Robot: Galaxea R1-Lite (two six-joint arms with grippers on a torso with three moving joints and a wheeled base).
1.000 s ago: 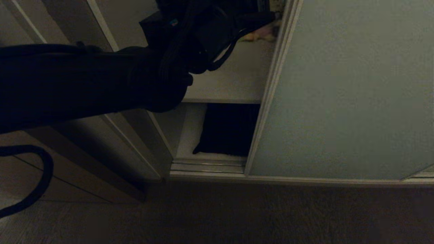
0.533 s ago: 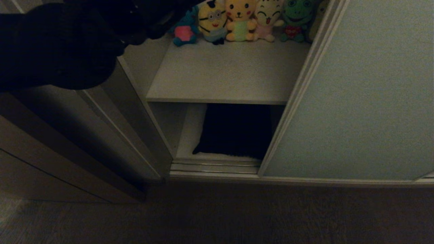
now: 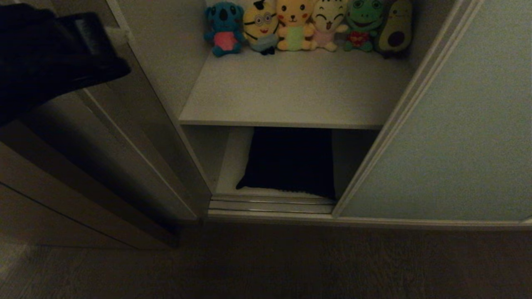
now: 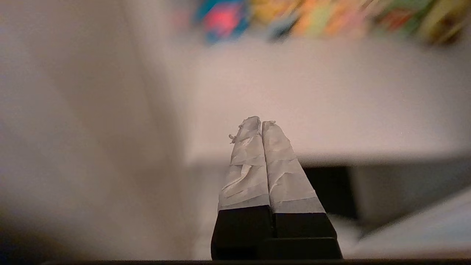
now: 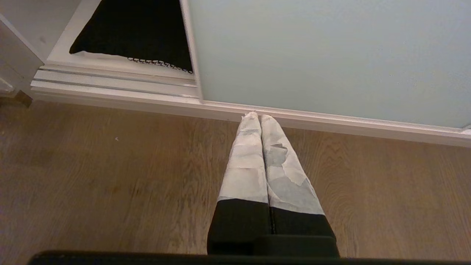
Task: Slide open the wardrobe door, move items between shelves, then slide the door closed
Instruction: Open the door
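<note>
Grey-green door (image 3: 457, 124) stands slid aside at 3 o'clock in the head view. Toys (image 3: 307, 25) sit at 12 on the top shelf (image 3: 291, 95). A black garment (image 3: 291, 162) lies on the shelf below.

Left wrist view: the left gripper (image 4: 260, 125) is clenched, holding nothing.

Right wrist view: the right gripper (image 5: 259, 117) is clenched and empty over the floor (image 5: 110, 176).

I see the tall pale grey-green sliding wardrobe door (image 3: 457, 137) at three o'clock — part open. The flat off-white upper shelf (image 3: 291, 95) sits at twelve; beneath it a folded black soft garment (image 3: 289, 162) lies flat on the lower board.
</note>
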